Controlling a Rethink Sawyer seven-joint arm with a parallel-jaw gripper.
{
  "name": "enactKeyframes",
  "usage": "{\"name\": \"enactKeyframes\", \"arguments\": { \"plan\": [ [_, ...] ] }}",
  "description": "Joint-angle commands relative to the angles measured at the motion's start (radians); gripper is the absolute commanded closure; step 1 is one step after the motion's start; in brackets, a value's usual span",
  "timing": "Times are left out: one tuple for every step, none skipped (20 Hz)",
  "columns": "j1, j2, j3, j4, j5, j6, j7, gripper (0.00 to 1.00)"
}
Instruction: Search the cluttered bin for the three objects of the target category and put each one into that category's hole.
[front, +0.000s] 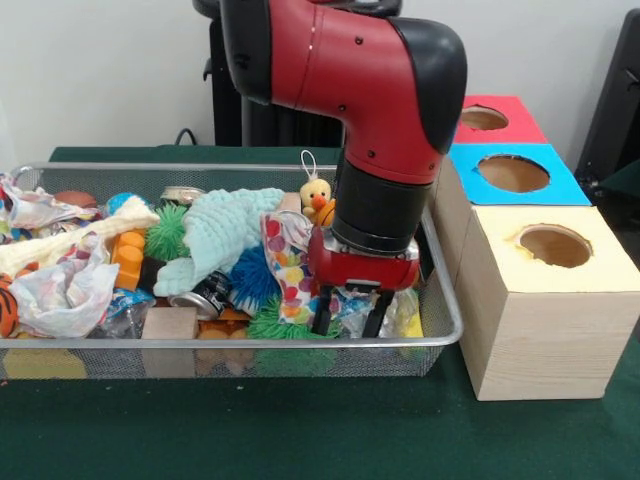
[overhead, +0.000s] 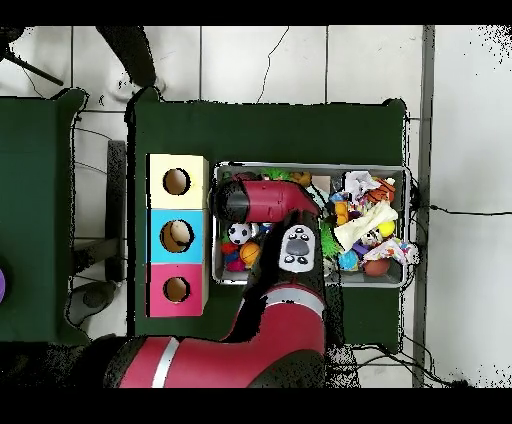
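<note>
The wire mesh bin (front: 230, 342) lies across the table, full of mixed toys. My gripper (front: 349, 318) is lowered into its right end, with its fingers (front: 322, 316) apart on either side of a crinkly clear plastic bag (front: 350, 300) with blue print. A second bag (front: 62, 292), white with orange and red print, lies at the bin's left end. A third bag (front: 35, 210) lies at the far left corner. In the overhead view the arm hides the gripper; the bin (overhead: 310, 167) and two bags (overhead: 362, 185) (overhead: 396, 250) show.
Three wooden boxes with holes stand right of the bin: yellow top (front: 600, 262), blue top (front: 560, 190), red top (front: 520, 125). In the bin are a polka-dot cloth (front: 285, 250), a mint cloth (front: 225, 235), a yellow duck (front: 317, 195), a can (front: 205, 295) and spiky balls (front: 165, 232).
</note>
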Motion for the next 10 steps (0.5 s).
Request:
{"name": "enactKeyframes", "arguments": {
  "plan": [
    [0.050,0.059,-0.002,-0.006,0.017,0.091,0.183,0.00],
    [0.052,0.056,-0.002,-0.001,0.020,0.085,0.185,0.00],
    [0.055,0.053,-0.001,0.003,0.023,0.080,0.187,0.00],
    [0.056,0.049,0.001,0.008,0.026,0.077,0.186,0.00],
    [0.055,0.045,0.003,0.011,0.029,0.078,0.186,0.00],
    [0.050,0.041,0.010,0.018,0.030,0.071,0.181,0.00],
    [0.042,0.035,0.019,0.026,0.030,0.067,0.173,0.00],
    [0.034,0.027,0.028,0.037,0.029,0.060,0.167,0.00],
    [0.034,0.023,0.029,0.040,0.029,0.062,0.166,0.00],
    [0.033,0.019,0.030,0.043,0.030,0.064,0.166,0.00]
  ]
}}
